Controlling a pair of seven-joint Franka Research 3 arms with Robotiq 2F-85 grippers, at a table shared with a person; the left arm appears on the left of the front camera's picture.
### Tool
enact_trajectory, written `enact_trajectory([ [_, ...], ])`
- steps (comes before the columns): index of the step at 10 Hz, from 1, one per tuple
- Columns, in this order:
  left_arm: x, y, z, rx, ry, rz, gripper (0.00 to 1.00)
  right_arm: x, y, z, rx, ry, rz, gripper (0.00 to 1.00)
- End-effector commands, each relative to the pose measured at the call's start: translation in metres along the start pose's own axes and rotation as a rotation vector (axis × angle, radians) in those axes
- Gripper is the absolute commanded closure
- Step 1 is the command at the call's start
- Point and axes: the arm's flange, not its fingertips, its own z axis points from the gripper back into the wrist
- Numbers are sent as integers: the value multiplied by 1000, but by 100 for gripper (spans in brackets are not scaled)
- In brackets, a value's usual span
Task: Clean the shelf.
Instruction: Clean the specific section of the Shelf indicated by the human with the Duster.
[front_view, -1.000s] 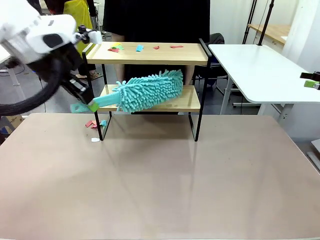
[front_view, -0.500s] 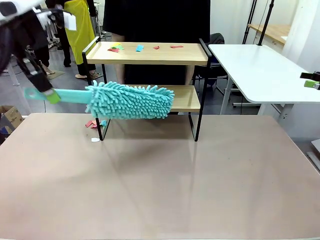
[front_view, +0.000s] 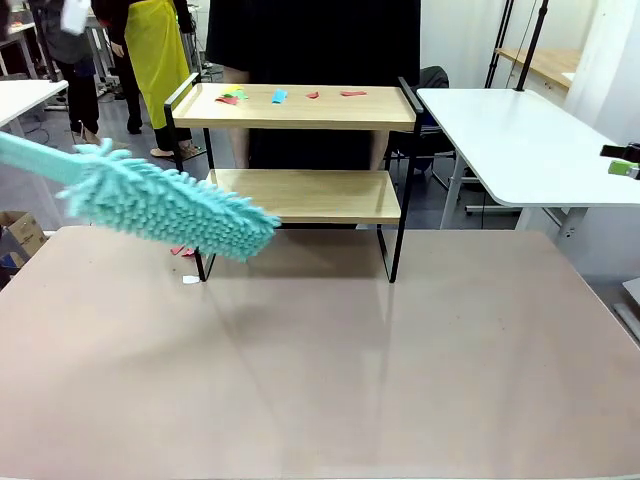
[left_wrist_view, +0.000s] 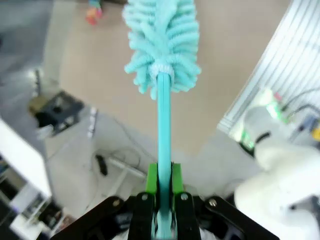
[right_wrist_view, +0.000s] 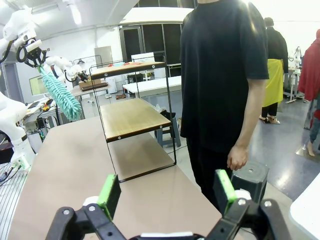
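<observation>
Upright two-tier wooden shelf (front_view: 300, 195), scraps atop

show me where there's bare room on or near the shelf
Bare: the shelf's lower board, and the table in front of it. Crowded: coloured scraps on the top board's left and middle; the duster hangs near more scraps by the left legs.

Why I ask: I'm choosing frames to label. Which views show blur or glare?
Front view: the duster is smeared, the shelf sharp. Left wrist view: the handle is crisp, the floor behind it soft. Right wrist view: glare washes out the top right corner.
</observation>
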Motion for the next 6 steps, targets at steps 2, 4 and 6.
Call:
enact_trajectory([
  [2, -14, -7, 7, 50, 194, -209, 87, 4, 0, -2, 3, -2, 7, 0],
  [4, 3, -8, -6, -1, 296, -300, 87, 4, 0, -2, 3, -2, 7, 0],
  [6, 10, -3, -20, 7, 341, -380, 87, 4, 0, -2, 3, -2, 7, 0],
])
